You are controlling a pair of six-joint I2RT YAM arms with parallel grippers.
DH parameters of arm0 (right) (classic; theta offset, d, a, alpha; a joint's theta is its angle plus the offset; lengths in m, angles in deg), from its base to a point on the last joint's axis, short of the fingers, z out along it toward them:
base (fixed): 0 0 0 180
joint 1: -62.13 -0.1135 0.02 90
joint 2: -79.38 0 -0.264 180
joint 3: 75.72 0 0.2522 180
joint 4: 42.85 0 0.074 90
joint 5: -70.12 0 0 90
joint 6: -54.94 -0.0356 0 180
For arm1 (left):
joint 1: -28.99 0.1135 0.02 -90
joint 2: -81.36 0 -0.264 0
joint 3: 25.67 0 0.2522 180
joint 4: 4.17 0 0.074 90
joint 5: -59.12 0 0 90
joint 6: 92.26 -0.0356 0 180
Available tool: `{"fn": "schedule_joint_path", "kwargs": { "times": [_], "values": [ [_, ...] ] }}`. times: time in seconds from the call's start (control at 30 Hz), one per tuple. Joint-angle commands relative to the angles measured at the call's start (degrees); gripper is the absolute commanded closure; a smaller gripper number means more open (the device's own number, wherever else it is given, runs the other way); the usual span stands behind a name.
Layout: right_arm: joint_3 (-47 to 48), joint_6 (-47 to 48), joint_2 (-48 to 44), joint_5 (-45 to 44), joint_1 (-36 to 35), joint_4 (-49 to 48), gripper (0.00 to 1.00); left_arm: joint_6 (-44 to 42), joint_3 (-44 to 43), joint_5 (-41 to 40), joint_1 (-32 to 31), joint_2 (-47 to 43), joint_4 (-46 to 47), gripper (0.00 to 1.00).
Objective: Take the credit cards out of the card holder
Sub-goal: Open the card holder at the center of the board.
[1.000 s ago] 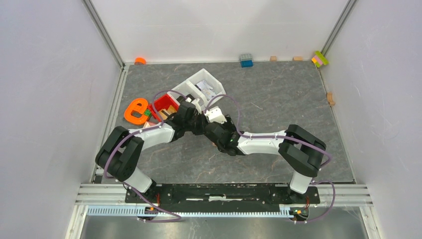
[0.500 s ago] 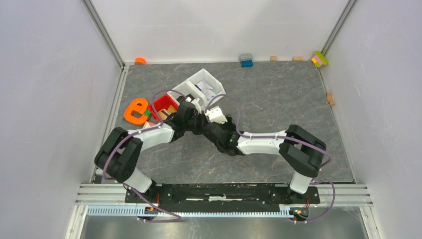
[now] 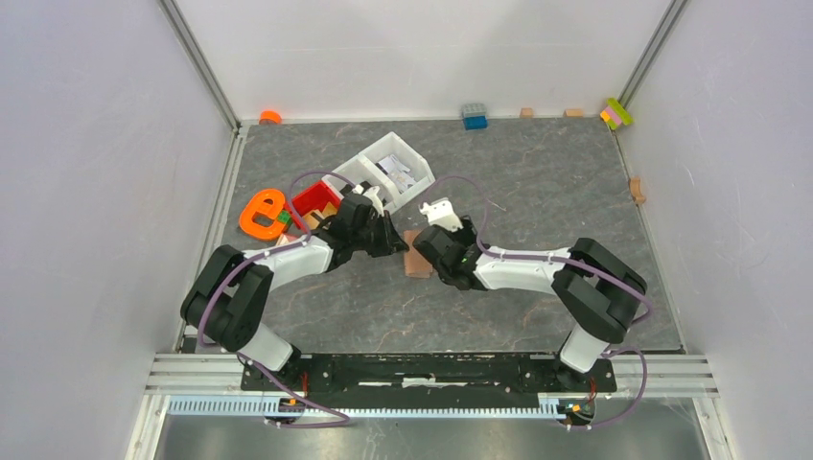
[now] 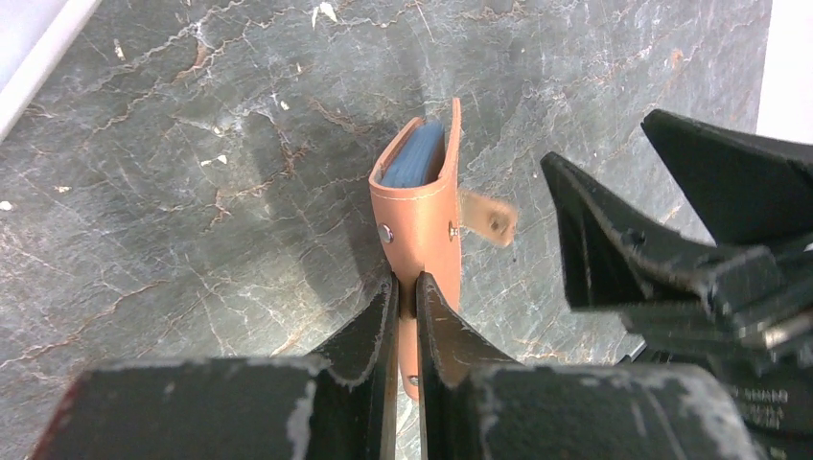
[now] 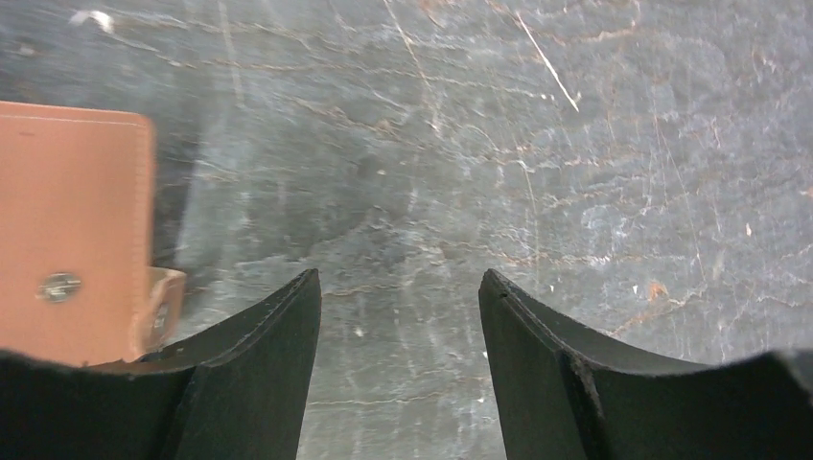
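The tan-brown card holder (image 3: 417,255) is held tilted above the grey table by my left gripper, between my two grippers. In the left wrist view my left gripper (image 4: 406,283) is shut on the near edge of the card holder (image 4: 422,206). Its closing tab (image 4: 489,218) hangs loose to the right. A pale blue-grey credit card (image 4: 414,158) shows inside its open far end; the orange-yellow card is hidden. My right gripper (image 5: 398,278) is open and empty, with the card holder (image 5: 72,230) just left of its left finger. From above, the left gripper (image 3: 395,243) and right gripper (image 3: 436,261) flank it.
A red bin (image 3: 314,201) and a white tray (image 3: 388,165) with packets stand behind the left arm. An orange e-shaped piece (image 3: 261,215) lies at the left. A blue block (image 3: 474,116) and small wooden blocks (image 3: 637,190) lie along the far and right edges.
My right gripper has pulled back to the right, away from the left gripper, and the card holder now shows between them. The left arm has barely moved.
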Motion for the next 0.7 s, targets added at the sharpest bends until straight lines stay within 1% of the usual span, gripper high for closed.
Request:
{"fn": "schedule_joint_path", "kwargs": {
  "times": [0.0,0.1,0.17,0.27,0.4,0.5,0.67],
  "values": [
    [-2.9,0.7,-4.6,4.5,2.5,-2.8,0.33,-2.2,-0.3,0.5,0.2,-1.6,0.8,0.87],
    [-7.5,3.0,-8.9,10.4,2.5,-10.1,0.32,-1.4,-0.1,2.6,0.2,-0.8,2.3,0.86],
    [-10.0,6.2,-11.3,15.9,2.5,-15.0,0.31,-1.4,-0.3,3.3,0.2,-0.4,2.3,0.87],
    [-12.5,7.1,-13.4,19.7,2.5,-18.9,0.32,-1.3,-0.5,3.9,0.2,-0.1,2.5,0.86],
    [-15.8,9.4,-15.0,28.4,2.5,-25.8,0.34,-1.1,-0.5,4.6,0.2,0.0,2.9,0.86],
    [-16.2,8.9,-13.3,28.7,2.6,-27.4,0.37,-1.0,-0.5,4.8,0.1,0.2,3.0,0.86],
    [-11.1,8.4,-7.1,27.4,2.7,-23.6,0.44,-1.0,-0.6,5.0,0.1,0.7,3.0,0.86]
  ]
}}
